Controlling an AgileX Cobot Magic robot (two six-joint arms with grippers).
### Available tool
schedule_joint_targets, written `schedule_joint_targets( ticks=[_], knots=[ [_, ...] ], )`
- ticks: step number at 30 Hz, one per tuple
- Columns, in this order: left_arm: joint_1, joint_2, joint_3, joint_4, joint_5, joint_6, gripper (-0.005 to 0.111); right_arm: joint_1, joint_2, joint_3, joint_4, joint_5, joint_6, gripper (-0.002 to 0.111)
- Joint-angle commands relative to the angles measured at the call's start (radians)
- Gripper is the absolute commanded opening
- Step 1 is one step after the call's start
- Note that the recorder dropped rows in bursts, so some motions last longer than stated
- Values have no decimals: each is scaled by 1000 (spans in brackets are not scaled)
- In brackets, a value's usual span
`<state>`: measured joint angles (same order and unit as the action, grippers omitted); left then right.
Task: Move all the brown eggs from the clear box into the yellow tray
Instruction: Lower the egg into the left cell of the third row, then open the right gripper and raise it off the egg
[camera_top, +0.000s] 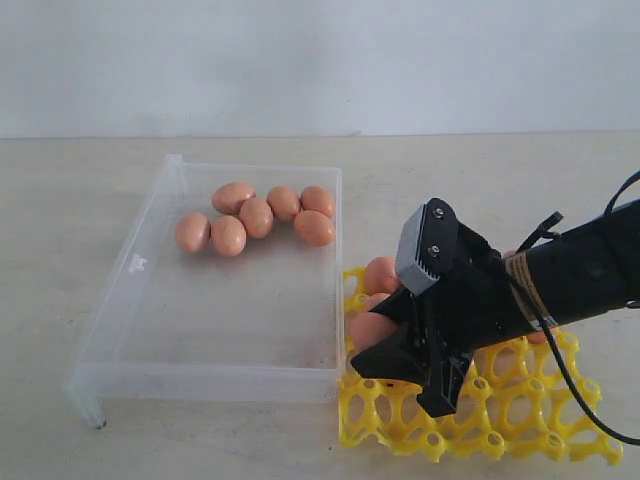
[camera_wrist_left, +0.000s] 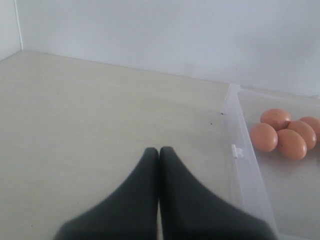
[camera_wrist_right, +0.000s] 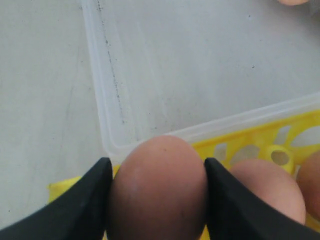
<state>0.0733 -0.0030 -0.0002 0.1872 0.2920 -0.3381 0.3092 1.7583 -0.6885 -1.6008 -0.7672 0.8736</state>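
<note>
Several brown eggs (camera_top: 257, 216) lie clustered at the far side of the clear box (camera_top: 160, 330); some of them (camera_wrist_left: 277, 138) show in the left wrist view. My right gripper (camera_top: 385, 345) is shut on a brown egg (camera_wrist_right: 157, 190), also seen as the held egg (camera_top: 368, 330), above the left edge of the yellow tray (camera_top: 480, 430). More eggs (camera_top: 380, 274) sit in tray cups beside it, one egg (camera_wrist_right: 267, 187) right of the held one. My left gripper (camera_wrist_left: 159, 150) is shut and empty over bare table, left of the box wall (camera_wrist_left: 240, 165).
The box's near part (camera_wrist_right: 200, 65) holds nothing. The tray sits against the box's right wall, partly hidden under my right arm (camera_top: 570, 275). A white wall stands behind the table.
</note>
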Motion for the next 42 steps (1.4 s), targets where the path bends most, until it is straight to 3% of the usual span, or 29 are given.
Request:
schedule_joint_targets(
  ticks=[1, 5, 22, 24, 26, 30, 32, 35, 38, 42],
  knots=[
    [-3, 3, 0, -7, 1, -7, -4, 2, 0, 2, -2, -18, -7, 56],
    [-3, 3, 0, -7, 1, -7, -4, 2, 0, 2, 12, -21, -7, 66],
    [-3, 3, 0, -7, 1, -7, -4, 2, -74, -2, 185, -38, -19, 66],
    [-3, 3, 0, -7, 1, -7, -4, 2, -116, -2, 210, -31, -17, 63],
    [-3, 3, 0, -7, 1, -7, -4, 2, -171, -2, 205, 2, 25, 50],
    [-3, 3, 0, -7, 1, -7, -4, 2, -273, -2, 21, 172, 327, -1],
    [-3, 3, 0, -7, 1, -7, -4, 2, -313, -2, -144, 222, 502, -1],
    [-3, 3, 0, -7, 1, -7, -4, 2, -361, -2, -144, 299, 595, -1],
    [-3, 3, 0, -7, 1, -7, -4, 2, -401, 6, -144, 506, 702, -1],
    [-3, 3, 0, -7, 1, -7, -4, 2, -398, 29, -142, 1103, 520, -1]
  ],
)
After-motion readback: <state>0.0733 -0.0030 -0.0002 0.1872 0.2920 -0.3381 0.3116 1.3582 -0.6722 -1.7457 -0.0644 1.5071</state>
